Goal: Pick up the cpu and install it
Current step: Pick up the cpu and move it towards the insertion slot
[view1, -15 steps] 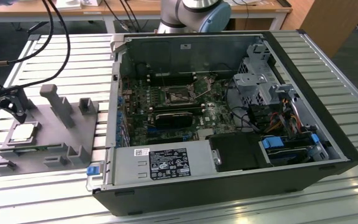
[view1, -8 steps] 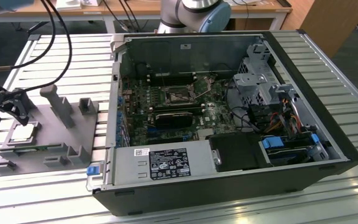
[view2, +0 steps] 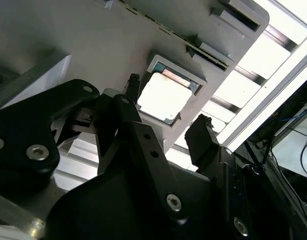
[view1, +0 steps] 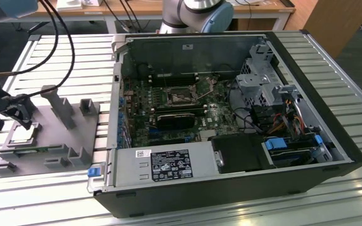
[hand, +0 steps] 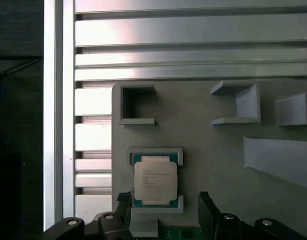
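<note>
The cpu (hand: 154,181) is seated flat in a shallow recess of the grey tray (hand: 208,150), which is set on the slatted worktop (hand: 193,40). The jaws are held spread, one at either side of the cpu.

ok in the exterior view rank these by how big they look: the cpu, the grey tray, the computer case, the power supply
1. computer case, by far
2. grey tray
3. power supply
4. cpu, smallest, sitting on the tray
</note>
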You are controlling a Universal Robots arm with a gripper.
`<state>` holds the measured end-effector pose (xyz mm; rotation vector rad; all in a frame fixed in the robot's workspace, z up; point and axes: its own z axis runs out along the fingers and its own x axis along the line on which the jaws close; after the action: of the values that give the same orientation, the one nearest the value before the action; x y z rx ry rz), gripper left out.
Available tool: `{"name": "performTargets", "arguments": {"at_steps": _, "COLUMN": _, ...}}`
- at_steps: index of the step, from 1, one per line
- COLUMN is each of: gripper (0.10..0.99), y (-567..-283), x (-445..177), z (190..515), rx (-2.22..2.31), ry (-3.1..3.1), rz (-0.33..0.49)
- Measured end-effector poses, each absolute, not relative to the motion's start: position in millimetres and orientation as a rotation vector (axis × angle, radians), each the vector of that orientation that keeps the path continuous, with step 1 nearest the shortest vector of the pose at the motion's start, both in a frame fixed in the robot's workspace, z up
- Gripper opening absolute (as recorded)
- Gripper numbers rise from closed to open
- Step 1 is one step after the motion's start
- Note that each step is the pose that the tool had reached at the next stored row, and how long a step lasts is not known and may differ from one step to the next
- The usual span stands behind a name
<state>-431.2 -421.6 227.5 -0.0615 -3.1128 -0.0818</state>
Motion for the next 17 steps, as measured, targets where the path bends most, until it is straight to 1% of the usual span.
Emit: {"name": "performTargets", "arguments": {"at_steps": 17, "gripper": 0.647, "y": -415, "x": -434, "z": 206, "rx": -0.031, "ry": -3.113, "rz": -0.081}}
